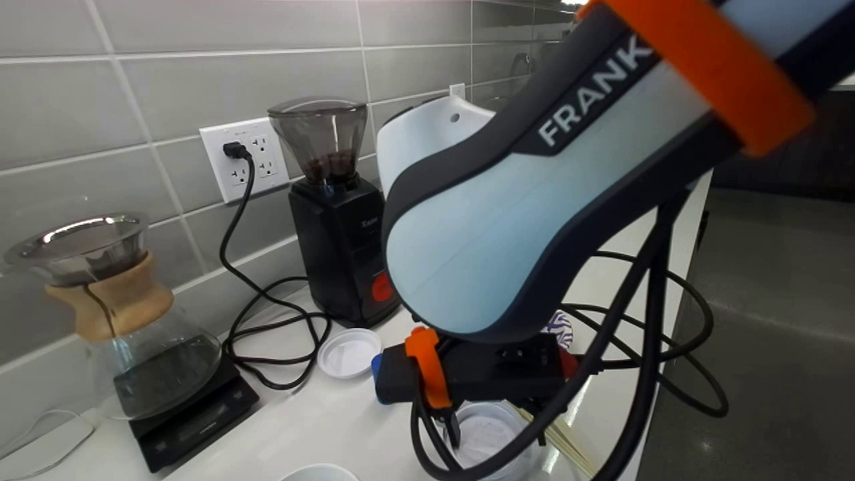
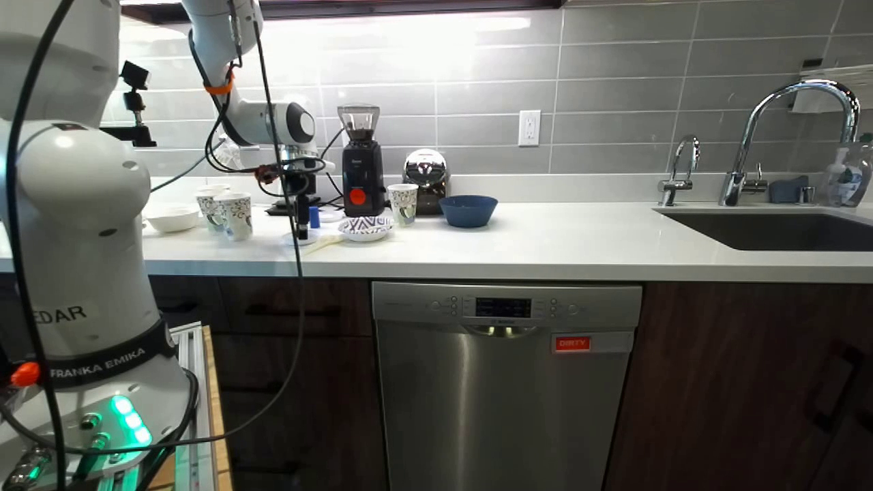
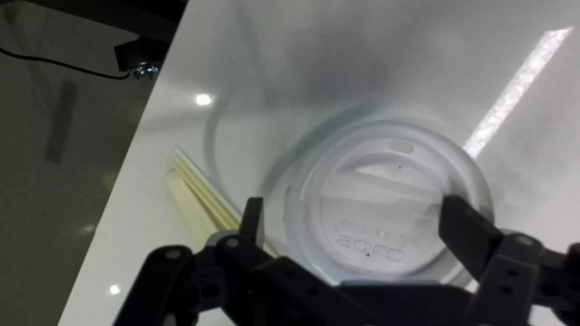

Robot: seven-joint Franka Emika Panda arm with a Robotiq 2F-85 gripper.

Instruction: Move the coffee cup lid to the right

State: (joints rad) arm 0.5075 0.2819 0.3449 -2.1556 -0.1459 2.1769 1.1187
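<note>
Arm (image 1: 494, 234): nearest the camera in an exterior view, reaching down by the sticks (image 3: 201, 191).
Jaws: wide apart, gripping nothing; in the wrist view one finger (image 3: 253, 222) is over the sticks, the other on the side away from them, within the outline of the lid (image 3: 385, 206); whether it touches, I cannot tell.
Lid: on the table (image 3: 253, 59), flat, just beside the sticks; any contact with them is hidden behind the jaws.
Rim (image 3: 302, 208): looks wider than the gap, and the jaws seem set too far toward the sticks, so a straight squeeze would probably skate over the top or press down instead of gripping.
Plastic: thin-looking; an edge pinch may flex it and let it spring loose.
Sticks: liable to be swept along if the finger above them drops lower.
Plate (image 2: 366, 228): near the sticks; should "right" mean that way, the lid could run into it.
Cable (image 1: 653, 321): hangs by the sticks and could brush them if the arm swings low.
Long axis: none, the lid being round.
Hole (image 3: 401, 146): gives the heading; the line from the lettering (image 3: 369, 249), too blurred to read, to the hole runs slantwise to the sticks.
</note>
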